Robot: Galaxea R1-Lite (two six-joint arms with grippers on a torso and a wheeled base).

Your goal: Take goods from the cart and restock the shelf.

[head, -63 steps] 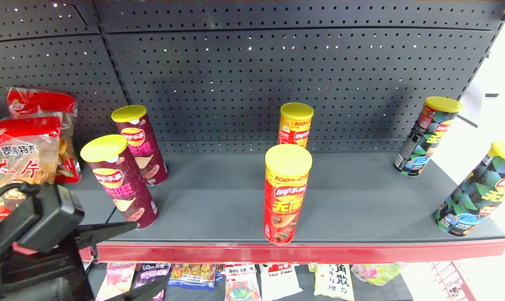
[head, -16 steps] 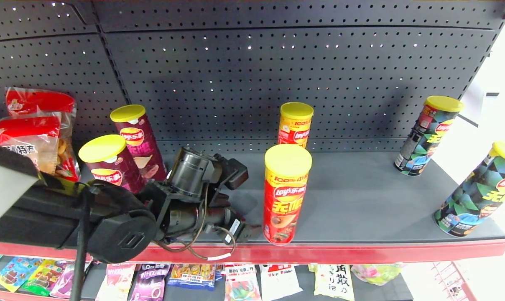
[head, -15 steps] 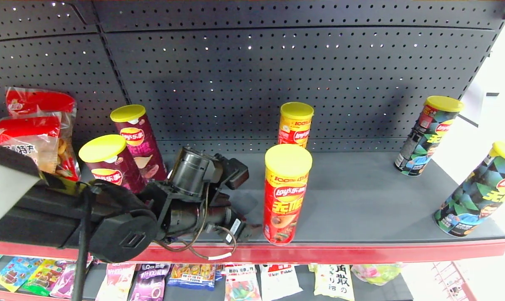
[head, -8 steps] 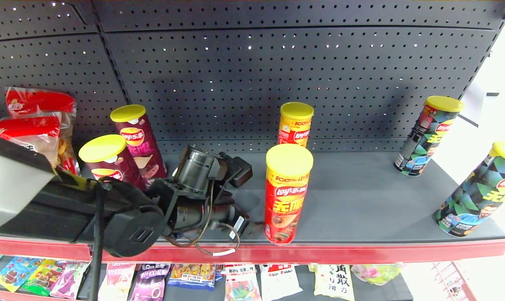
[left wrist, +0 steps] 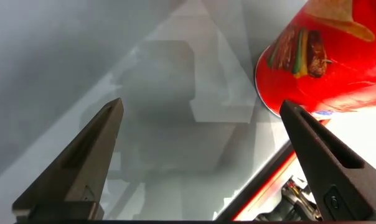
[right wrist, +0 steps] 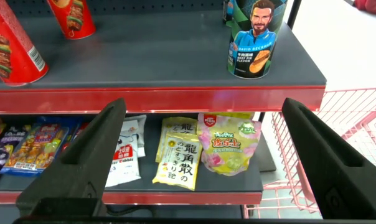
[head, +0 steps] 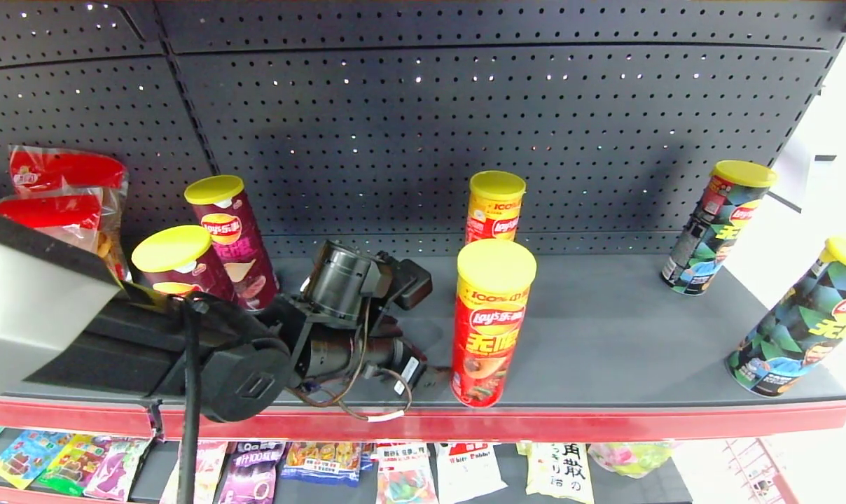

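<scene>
A red chip can with a yellow lid [head: 493, 329] stands near the front edge of the dark shelf [head: 605, 336]. A second red can [head: 495, 206] stands behind it. My left gripper [left wrist: 200, 106] is open just above the shelf with nothing between its fingers. The base of the front red can [left wrist: 319, 56] lies just outside one finger. In the head view, the left gripper [head: 433, 376] sits low at that can's left side. My right gripper [right wrist: 203, 106] is open and empty in front of the shelf edge, facing the lower shelf.
Two maroon cans [head: 185, 269] stand at the left, behind my left arm. Two black-and-teal cans [head: 720, 224] [head: 801, 322] stand at the right end. Red snack bags [head: 66, 182] sit far left. Packets [right wrist: 185, 158] lie on the lower shelf. A pink wire cart [right wrist: 328, 155] is at the right.
My left arm came down from the left and slid right along the shelf front. In the last half second the front red can shifted slightly right.
</scene>
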